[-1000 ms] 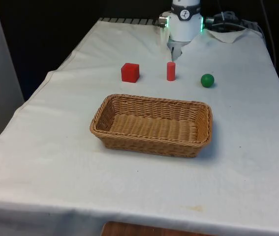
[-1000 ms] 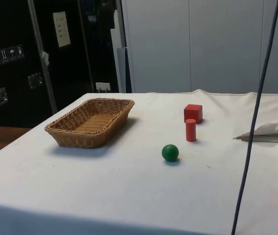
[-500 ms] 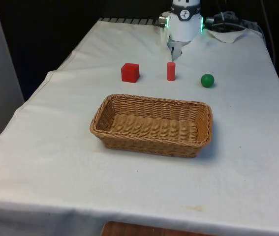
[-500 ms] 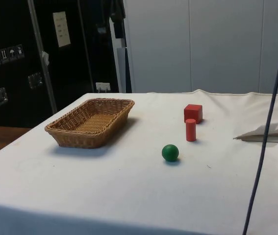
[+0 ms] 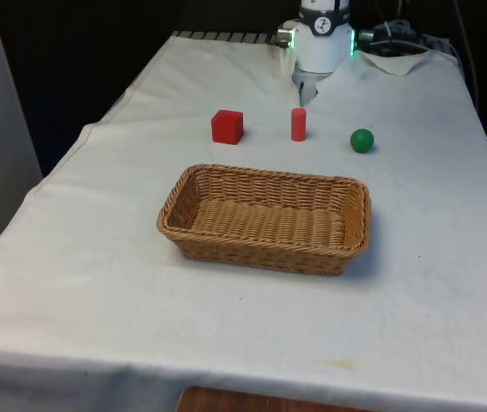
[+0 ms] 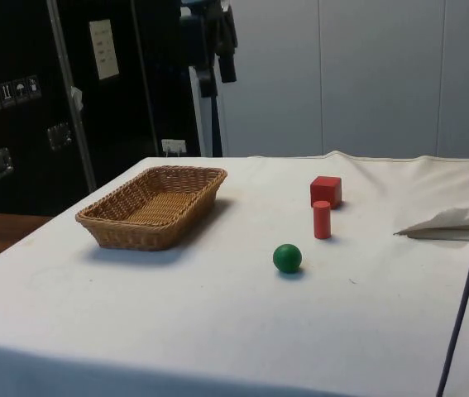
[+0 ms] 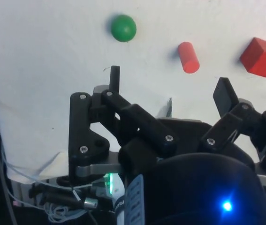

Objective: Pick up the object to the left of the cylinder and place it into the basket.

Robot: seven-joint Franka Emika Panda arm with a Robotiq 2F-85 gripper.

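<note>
Red cube (image 7: 261, 57) well apart from the empty, spread-open claw (image 7: 169, 89), beside cylinder (image 7: 188, 57).

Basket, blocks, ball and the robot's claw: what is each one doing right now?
basket: upright on the cloth, nothing in it.
red cube: resting on the cloth, at the front view's left of the cylinder, untouched.
red cylinder: standing upright, between cube and ball.
green ball: sitting on the cloth, at the front view's right of the cylinder.
gripper: open, holding nothing, above the cloth, away from the three things.
</note>
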